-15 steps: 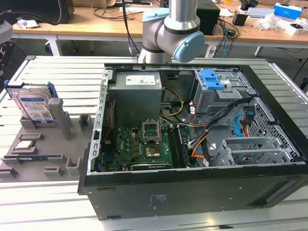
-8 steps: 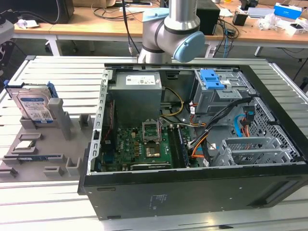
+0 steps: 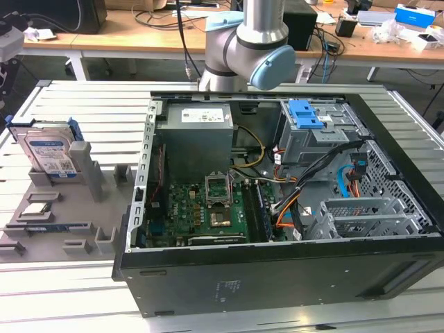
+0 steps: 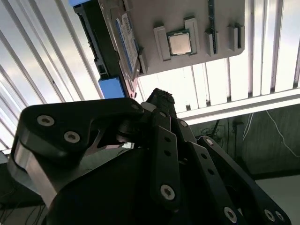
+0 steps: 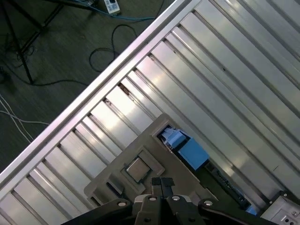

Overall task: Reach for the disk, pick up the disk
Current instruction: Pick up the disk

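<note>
Standing on edge in a slot of a grey plastic parts holder (image 3: 76,208), the flat silver-metal hard disk (image 3: 47,149) with blue plastic brackets along its sides sits at the exterior view's left. It is beside an open black computer tower case (image 3: 277,277) and apart from it. Its white-and-blue label carries barcodes and fine print that cannot be made out. Both rest on a table of aluminium slats (image 3: 97,111).

In the second wrist view the black multi-link gripper (image 4: 159,96) hangs over the holder with the disk (image 4: 125,40) near its tip but clear of it. In the first wrist view the gripper (image 5: 162,183) has its two fingertips pressed together with nothing between them. A square silver processor chip (image 5: 137,169) lies in a recess of the holder close by.

Inside the case, a large grey power supply box (image 3: 198,139) bears a white printed sticker on its upper face. A green motherboard (image 3: 201,208) lies below it, and a blue plastic latch (image 3: 305,114) tops the metal drive cage. The grey-and-blue robot arm (image 3: 257,41) rises behind the case.
</note>
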You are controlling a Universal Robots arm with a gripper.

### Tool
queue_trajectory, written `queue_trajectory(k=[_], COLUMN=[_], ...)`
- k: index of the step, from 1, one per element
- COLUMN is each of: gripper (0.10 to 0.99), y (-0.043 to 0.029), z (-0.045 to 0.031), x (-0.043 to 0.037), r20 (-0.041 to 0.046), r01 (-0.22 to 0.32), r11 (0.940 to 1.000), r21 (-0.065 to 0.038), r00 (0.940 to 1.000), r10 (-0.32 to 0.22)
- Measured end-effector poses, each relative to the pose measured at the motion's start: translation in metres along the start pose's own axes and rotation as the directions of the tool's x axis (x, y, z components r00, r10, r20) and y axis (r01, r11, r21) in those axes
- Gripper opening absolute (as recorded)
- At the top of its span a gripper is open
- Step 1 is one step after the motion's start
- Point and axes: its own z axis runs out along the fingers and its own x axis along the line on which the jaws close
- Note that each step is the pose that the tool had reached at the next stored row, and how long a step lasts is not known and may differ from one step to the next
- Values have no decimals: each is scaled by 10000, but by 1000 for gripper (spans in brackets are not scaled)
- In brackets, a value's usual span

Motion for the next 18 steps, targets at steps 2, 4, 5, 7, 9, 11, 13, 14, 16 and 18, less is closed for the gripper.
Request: queue_trajectory(k=[2,4,5,7,9,11,13,14,16,18], gripper=[106,106,106,106,106,106,106,106,106,106], y=[0,0,0,0,0,0,0,0,0,0], z=[0,0,0,0,0,0,0,0,0,0], x=[0,0,0,0,0,0,0,0,0,0], r20=[-5,-13,-18,-25,-31,-40,-53,-59,-68,-79], r01=[165,351,467,679,819,1054,1402,1544,1779,2052], r11=[9999,9994,9989,9977,9966,9944,9901,9880,9841,9787], r21=[0,1,0,0,-1,-1,-3,-4,-5,-7], r00=[9999,9994,9989,9977,9966,9944,9901,9880,9840,9787], r10=[-165,-351,-467,-679,-819,-1054,-1402,-1544,-1779,-2052])
